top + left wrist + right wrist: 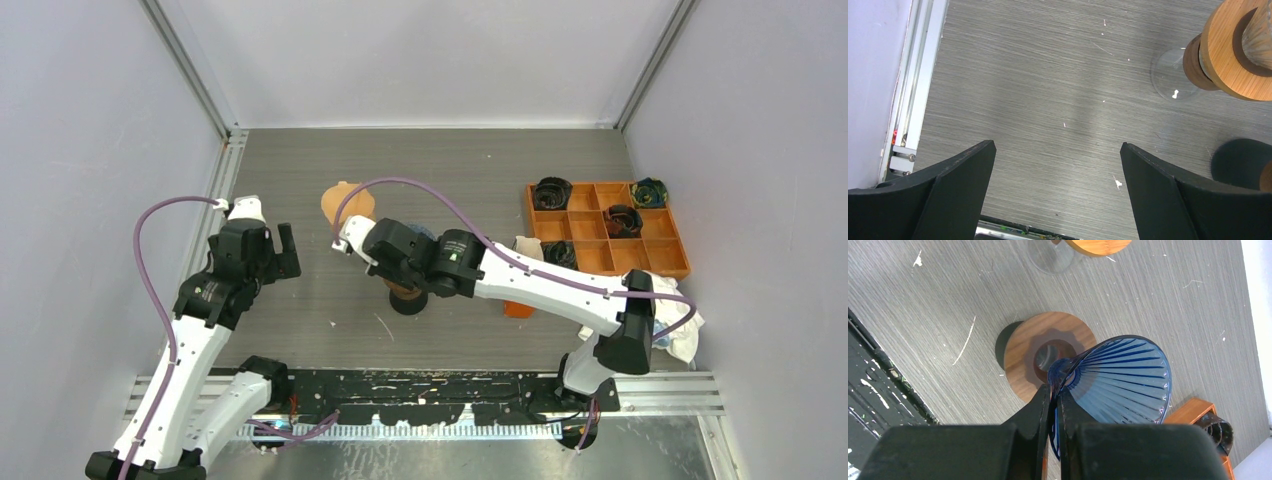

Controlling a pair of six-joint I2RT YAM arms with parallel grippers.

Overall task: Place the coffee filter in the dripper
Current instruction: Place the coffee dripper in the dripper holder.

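My right gripper (pixel 1054 390) is shut on the rim of the blue ribbed coffee filter (pixel 1118 375), holding it tilted just above a round wooden stand ring (pixel 1023 350) on a black base. From above, the right gripper (pixel 398 268) covers the stand (pixel 408 297), and only a sliver of the filter (pixel 425 235) shows. My left gripper (pixel 1058 147) hangs open over bare table with nothing between its fingers, well left of the stand (pixel 278 240). A white paper-like piece (pixel 527 247) lies beside the tray.
A glass piece with a wooden collar (pixel 347 203) stands behind the stand, at the top right of the left wrist view (pixel 1228 55). An orange compartment tray (pixel 607 272) with black parts sits at the right. A white cloth (pixel 685 335) lies by the right arm's base.
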